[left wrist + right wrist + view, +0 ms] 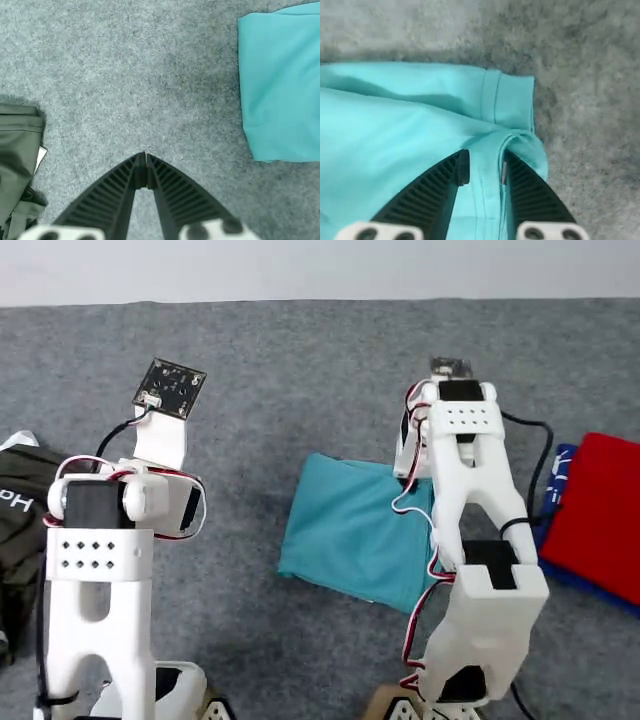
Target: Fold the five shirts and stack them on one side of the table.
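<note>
A folded teal shirt [350,530] lies in the middle of the grey table. My right gripper [482,167] is at the shirt's far right corner, closing on a raised fold of the teal shirt [395,130] near its hemmed edge. My left gripper [145,160] is shut with nothing in it. It hangs over bare grey cloth, to the left of the teal shirt [280,80]. A dark olive shirt [18,510] lies crumpled at the table's left edge, also seen beside my left gripper [17,150].
At the right edge a folded red shirt [600,510] rests on a blue shirt [558,475]. The grey table surface [300,370] is open at the back and between the dark shirt and the teal one.
</note>
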Controlling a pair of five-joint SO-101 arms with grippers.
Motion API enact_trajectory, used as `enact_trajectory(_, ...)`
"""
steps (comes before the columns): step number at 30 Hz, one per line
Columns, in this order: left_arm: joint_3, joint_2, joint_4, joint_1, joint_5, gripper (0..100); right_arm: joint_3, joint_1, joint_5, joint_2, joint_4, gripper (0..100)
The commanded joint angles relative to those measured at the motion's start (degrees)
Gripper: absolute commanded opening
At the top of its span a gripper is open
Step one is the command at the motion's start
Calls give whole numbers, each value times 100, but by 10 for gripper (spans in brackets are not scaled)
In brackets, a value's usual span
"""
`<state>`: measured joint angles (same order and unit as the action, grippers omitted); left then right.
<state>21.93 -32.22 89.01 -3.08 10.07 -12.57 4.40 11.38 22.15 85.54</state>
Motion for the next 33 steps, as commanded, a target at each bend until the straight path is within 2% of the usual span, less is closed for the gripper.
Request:
enact_trajectory(1,-13,-158,-105,-62,97,4,-642,-110,-176,-40,189,6)
enact_trajectory(4,-13,-158,-105,-62,97,4,-826,-145,-466,-40,505,9)
enact_trajectory(14,163,-158,-123,-26,105,4,-844,-716,-484,-40,963,9)
enact_trajectory(17,163,-158,-123,-26,105,4,-844,-611,-484,-40,963,14)
enact_trajectory(23,163,-158,-123,-26,97,4,-844,-233,-448,-31,831,142)
enact_trajectory(33,171,-158,-97,-26,79,4,-844,40,-466,215,409,118)
